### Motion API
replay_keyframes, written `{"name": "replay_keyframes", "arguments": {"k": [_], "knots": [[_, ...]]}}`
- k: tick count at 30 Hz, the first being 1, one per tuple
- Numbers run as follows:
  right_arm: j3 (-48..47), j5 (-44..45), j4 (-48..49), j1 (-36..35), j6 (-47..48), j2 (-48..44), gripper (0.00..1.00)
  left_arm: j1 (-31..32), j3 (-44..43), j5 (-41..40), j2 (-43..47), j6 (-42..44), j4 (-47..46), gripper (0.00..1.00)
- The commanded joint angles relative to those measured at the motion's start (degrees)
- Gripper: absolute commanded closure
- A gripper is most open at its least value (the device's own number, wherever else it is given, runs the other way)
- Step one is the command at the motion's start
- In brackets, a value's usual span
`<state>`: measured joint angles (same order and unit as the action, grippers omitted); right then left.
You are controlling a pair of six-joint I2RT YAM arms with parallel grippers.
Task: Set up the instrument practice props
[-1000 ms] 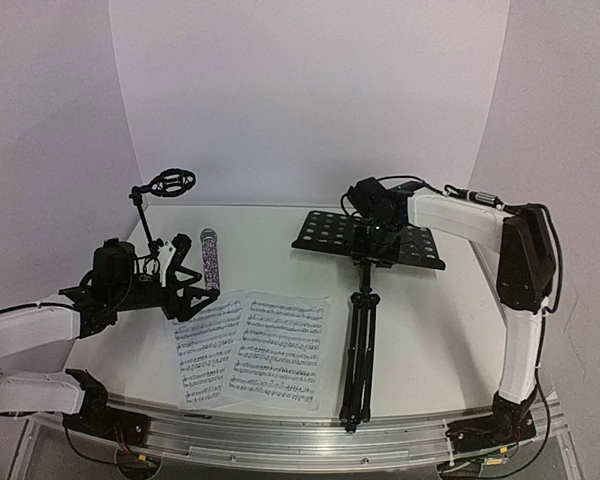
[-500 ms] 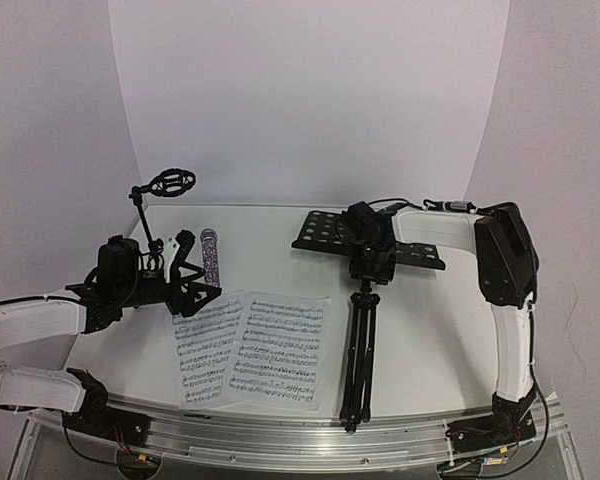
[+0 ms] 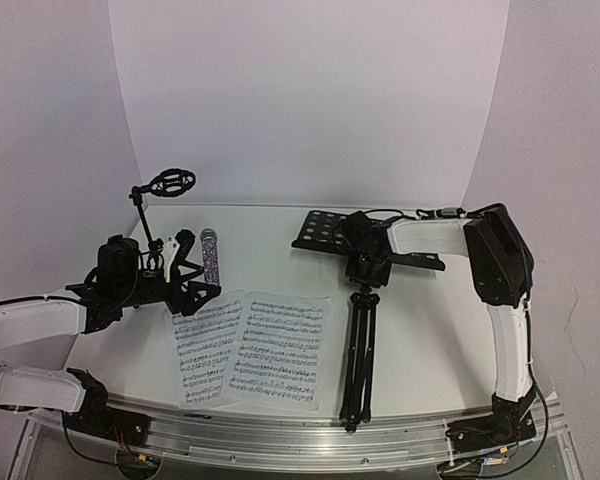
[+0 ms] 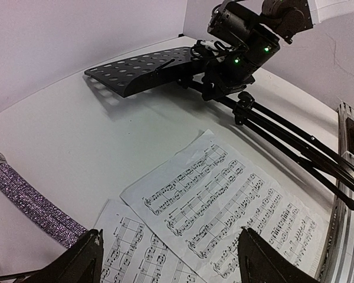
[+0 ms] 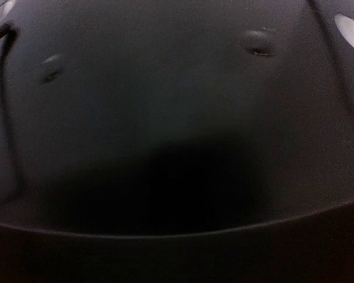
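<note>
A: Entry one, left arm?

B: It comes in at the left edge of the overhead view, with the forearm low, nearly level and pointing right. The left tool (image 4: 172, 268) has its fingers spread wide with nothing between them. It hangs above the upper left corner of the two music sheets (image 3: 277, 345).

A: Entry two, right arm?

B: It rises along the right edge, bends at the upper right, and the forearm reaches left to the frame's centre. The right tool (image 3: 366, 262) is down on the music stand (image 3: 360, 345), where the perforated desk (image 4: 135, 71) meets the post. Dark metal fills its wrist view, so I cannot tell whether it is pinching or spread.

A: How does the stand lie?

B: Flat on the counter (image 3: 425, 330), desk at top centre, folded legs running down to lower centre. The feet are close to the front rail (image 3: 280, 437).

A: Remaining items?

B: The microphone (image 3: 211, 258) lies left of centre, just right of the left tool. The mic stand (image 3: 143, 215) is upright at upper left.

A: Open room?

B: There is bare counter right of the legs, and a band between the microphone and the desk. The sheets' lower edges lie near the front edge.
</note>
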<state>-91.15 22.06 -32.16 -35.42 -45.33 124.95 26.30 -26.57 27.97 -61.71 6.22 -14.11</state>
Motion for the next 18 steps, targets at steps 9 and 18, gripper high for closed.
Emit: {"name": "replay_keyframes", "arguments": {"k": [9, 18], "knots": [[-0.48, 1.47, 4.86, 0.96, 0.29, -1.26, 1.0, 0.17, -3.49, -0.82, -0.41, 0.93, -3.38, 0.22], [11.41, 10.53, 35.19, 0.99, 10.64, -18.0, 1.0, 0.24, -7.67, 4.22, -4.9, -2.79, -5.47, 0.27]]}}
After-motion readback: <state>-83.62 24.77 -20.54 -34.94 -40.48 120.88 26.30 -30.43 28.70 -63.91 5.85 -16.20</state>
